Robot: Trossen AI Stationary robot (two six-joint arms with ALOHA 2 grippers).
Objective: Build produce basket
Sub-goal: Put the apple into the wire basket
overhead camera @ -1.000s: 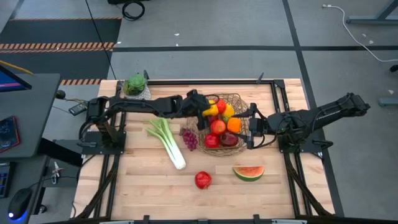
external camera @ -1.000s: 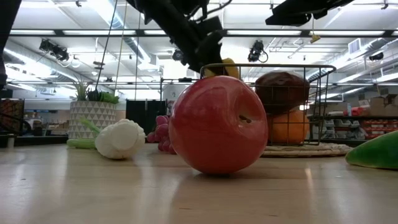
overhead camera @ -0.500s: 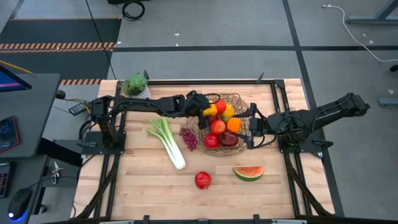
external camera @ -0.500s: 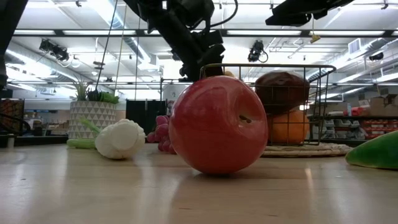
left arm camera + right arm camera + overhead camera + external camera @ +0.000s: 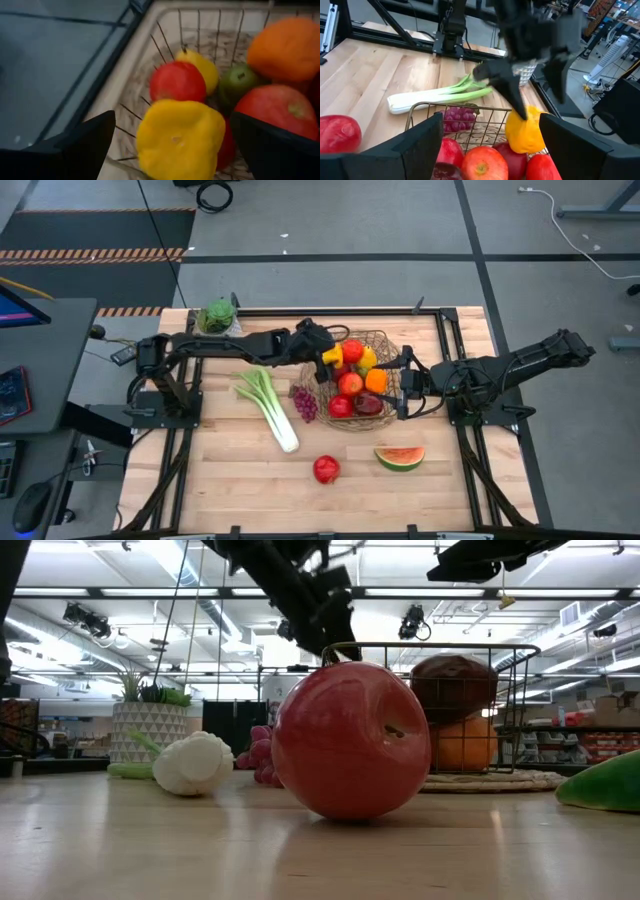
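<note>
Left arm stretched across the table from its base, wrist bent down, left gripper point(image 5: 327, 360) fingers spread wide apart, nothing clamped between them. Right arm folded at the opposite side, reaching inward; right gripper point(image 5: 404, 385) held level well above the table, its 2 fingers parted, holding nothing.

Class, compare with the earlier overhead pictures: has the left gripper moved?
Barely. The left gripper is still at the yellow pepper at the basket's left side, jaws open.
</note>
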